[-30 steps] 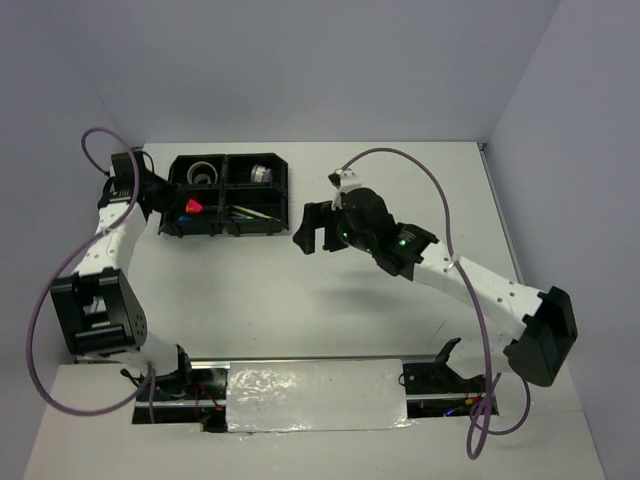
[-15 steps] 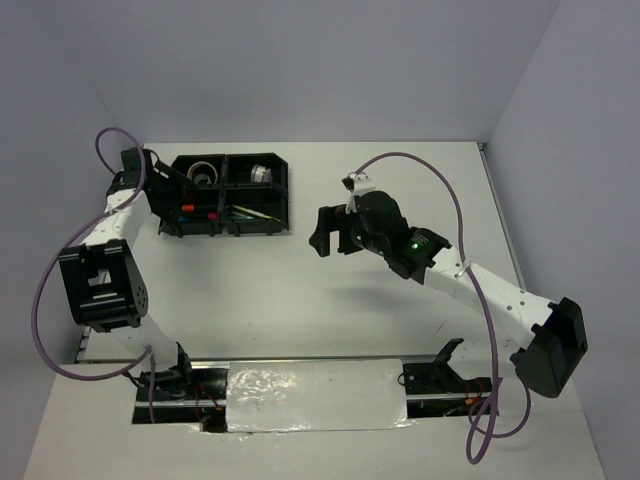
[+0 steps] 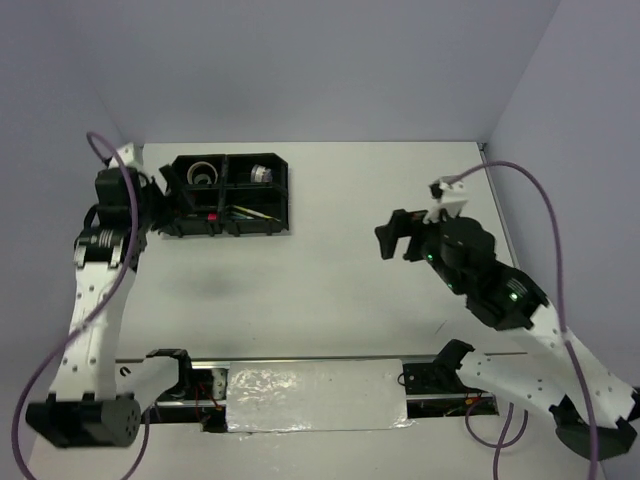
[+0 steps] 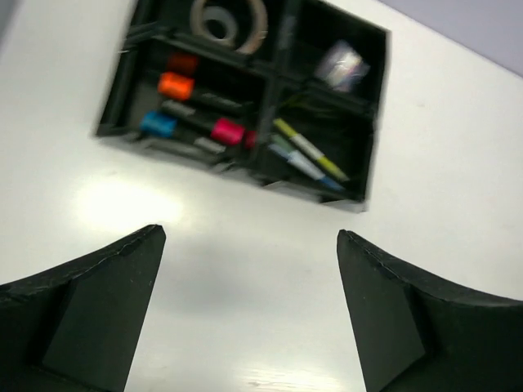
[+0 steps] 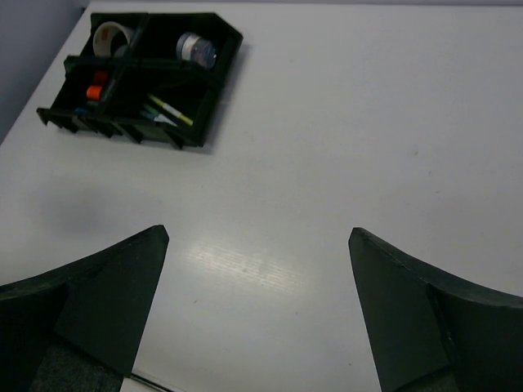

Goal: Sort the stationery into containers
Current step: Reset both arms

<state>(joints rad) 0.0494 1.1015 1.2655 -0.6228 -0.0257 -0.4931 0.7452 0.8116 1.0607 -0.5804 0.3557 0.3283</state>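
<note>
1. The left gripper (image 4: 251,237) has its black fingers spread wide with nothing between them. It hangs over the white table (image 4: 458,204), near the left end of the tray.
2. The black plastic four-compartment tray (image 4: 374,122) lies flat at the far left of the table.
3. Far-left compartment: the tape rolls (image 4: 229,20). One ring looks to sit inside the other, but I cannot tell for sure.
4. Near-left compartment: black markers lie side by side, showing an orange end (image 4: 174,84), a blue end (image 4: 158,124) and a pink end (image 4: 227,131). A small red cap (image 4: 181,61) sits at the far side.
5. Far-right compartment: the small silvery round roll (image 4: 341,64), alone.
6. Near-right compartment: the yellow-green stick (image 4: 310,149) and the thin blue pen (image 4: 298,163) lie slantwise, just beside each other.
7. The right gripper (image 5: 258,235) also has its fingers wide apart and holds nothing. It is over bare table on the right half, well apart from the tray.
</note>
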